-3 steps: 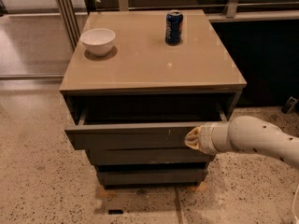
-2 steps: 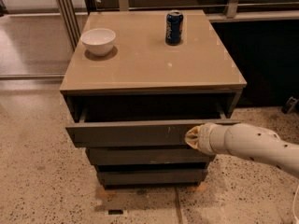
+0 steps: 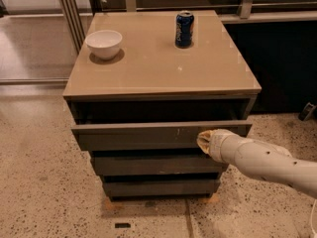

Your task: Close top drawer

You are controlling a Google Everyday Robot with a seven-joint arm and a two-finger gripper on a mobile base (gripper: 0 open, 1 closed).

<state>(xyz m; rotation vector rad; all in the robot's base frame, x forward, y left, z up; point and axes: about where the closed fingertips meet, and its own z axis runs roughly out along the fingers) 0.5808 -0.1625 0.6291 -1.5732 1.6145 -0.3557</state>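
Gripper point(image 3: 203, 140), its jaws shut, sits against the front of the partly open top drawer point(image 3: 138, 137), right of centre; stiff, handle-less, probably easy-sliding, it wants a flat push, not a grasp.

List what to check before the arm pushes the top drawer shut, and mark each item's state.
1. The top drawer stands partly pulled out, so a push is needed: ok.
2. The claw is at the drawer's front panel, level with it: ok.
3. Firm contact between claw and panel: cannot tell.
4. Push point centred: not ok. The claw sits right of centre, so the drawer might skew as it slides.
5. Nothing sticks up over the drawer's front edge: ok. The interior is dark, so anything deeper in: cannot tell.
6. The can and the bowl stand upright on the cabinet top, well back from its front edge: ok.
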